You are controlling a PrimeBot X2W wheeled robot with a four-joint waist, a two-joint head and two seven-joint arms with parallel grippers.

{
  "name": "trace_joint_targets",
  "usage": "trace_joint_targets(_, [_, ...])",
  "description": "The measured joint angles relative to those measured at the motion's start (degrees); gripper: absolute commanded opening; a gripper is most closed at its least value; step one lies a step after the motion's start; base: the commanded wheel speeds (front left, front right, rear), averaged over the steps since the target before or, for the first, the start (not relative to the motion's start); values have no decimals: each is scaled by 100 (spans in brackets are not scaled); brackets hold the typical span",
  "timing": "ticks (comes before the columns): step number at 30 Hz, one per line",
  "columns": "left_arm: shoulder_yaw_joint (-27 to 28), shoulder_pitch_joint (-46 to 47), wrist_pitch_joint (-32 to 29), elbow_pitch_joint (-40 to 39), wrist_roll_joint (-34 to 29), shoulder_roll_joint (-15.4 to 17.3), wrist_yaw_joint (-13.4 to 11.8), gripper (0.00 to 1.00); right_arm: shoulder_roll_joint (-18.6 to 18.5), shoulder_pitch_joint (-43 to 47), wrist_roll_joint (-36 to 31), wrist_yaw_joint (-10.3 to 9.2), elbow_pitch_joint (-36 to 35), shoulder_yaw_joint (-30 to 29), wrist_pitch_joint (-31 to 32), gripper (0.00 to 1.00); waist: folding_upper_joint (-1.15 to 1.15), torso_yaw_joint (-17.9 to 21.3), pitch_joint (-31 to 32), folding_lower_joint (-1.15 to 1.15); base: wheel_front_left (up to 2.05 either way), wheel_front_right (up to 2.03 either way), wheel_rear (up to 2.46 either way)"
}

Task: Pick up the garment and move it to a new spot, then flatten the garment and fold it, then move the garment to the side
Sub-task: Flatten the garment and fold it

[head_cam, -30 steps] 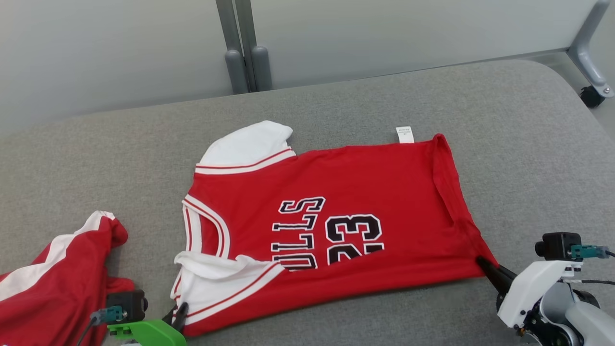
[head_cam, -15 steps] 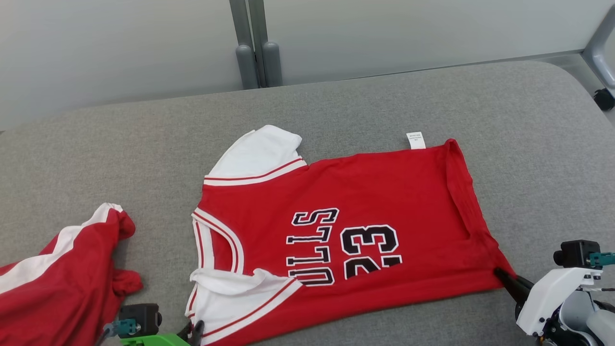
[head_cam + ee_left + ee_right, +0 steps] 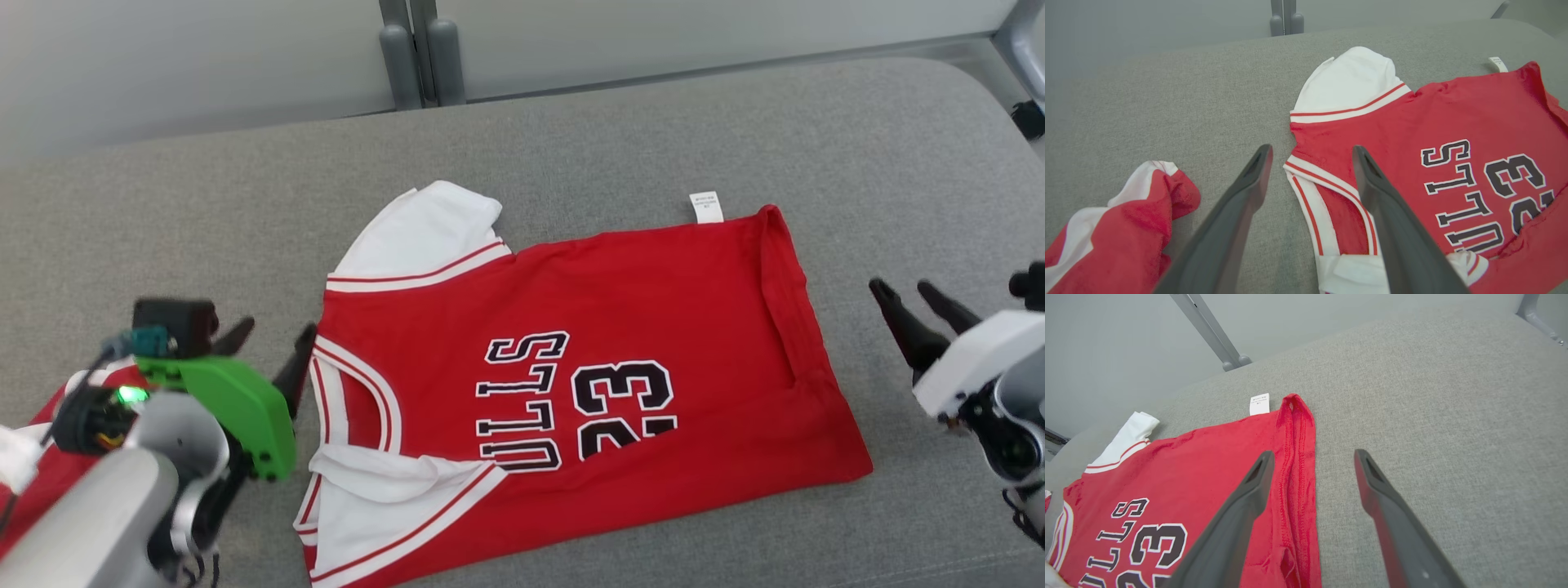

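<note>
Recorded red jersey (image 3: 588,359) flat at mid table (image 3: 653,122), laid lengthwise left to right; found left end effector (image 3: 275,333) wide open, empty, just beside its collar (image 3: 359,384), and right end effector (image 3: 902,287) equally open, empty, farther off the hem (image 3: 780,286).

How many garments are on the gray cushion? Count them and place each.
2. The red jersey lies spread in the middle; a red-and-white garment is bunched to its left, partly hidden.
</note>
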State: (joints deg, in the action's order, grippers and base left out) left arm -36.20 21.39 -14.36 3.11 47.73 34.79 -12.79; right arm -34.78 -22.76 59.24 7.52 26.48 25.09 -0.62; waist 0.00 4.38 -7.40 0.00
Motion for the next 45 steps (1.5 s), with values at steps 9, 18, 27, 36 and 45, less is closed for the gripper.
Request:
trace_joint_targets(9, [-264,2329,-1356,1115,47,-338,891,100,537,-1808,-458,0,548,358,233,100,0,114,-818,0,0,0,0])
trace_joint_targets(18, [-522,3845,-2006,2406,-81,-779,1522,100,697,-2975,-527,0,1122,1148,626,100,0,246,-1684,1,0,0,0])
trace_joint_targets(27, [-804,4467,-2083,3261,-204,-1092,1830,100,746,-3437,-218,0,1511,1781,634,100,0,437,-2247,1,0,0,0])
trace_joint_targets(36, [-828,4979,-2012,3971,-229,-1198,1909,100,743,-3728,181,3,1506,2332,525,100,0,657,-2458,1,0,0,0])
trace_joint_targets(45, [-840,5203,-2323,4228,-46,-1181,1968,100,684,-3813,536,2,1559,2774,303,100,0,677,-2412,0,0,0,0])
